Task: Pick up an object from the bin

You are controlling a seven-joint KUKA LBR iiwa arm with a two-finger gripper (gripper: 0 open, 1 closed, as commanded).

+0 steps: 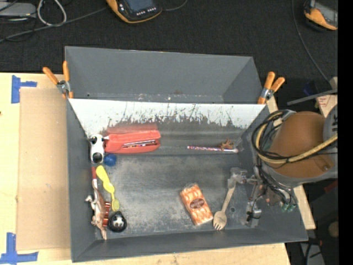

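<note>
Grey metal bin, its floor scuffed, is viewed from above. Gripper is seen low in the near right corner, beneath the orange wrist cover; whether it is spread or pressed together cannot be told. A pale wooden fork is laid just left of it, tines toward the near wall. An orange packet is noted just left of the fork. A red stapler is set against the far wall. Small things are heaped along the left wall.

Legible text: none; orange packet: dark round mark on its face, lettering too small to read; red stapler: pale strip along its side, no characters made out
</note>
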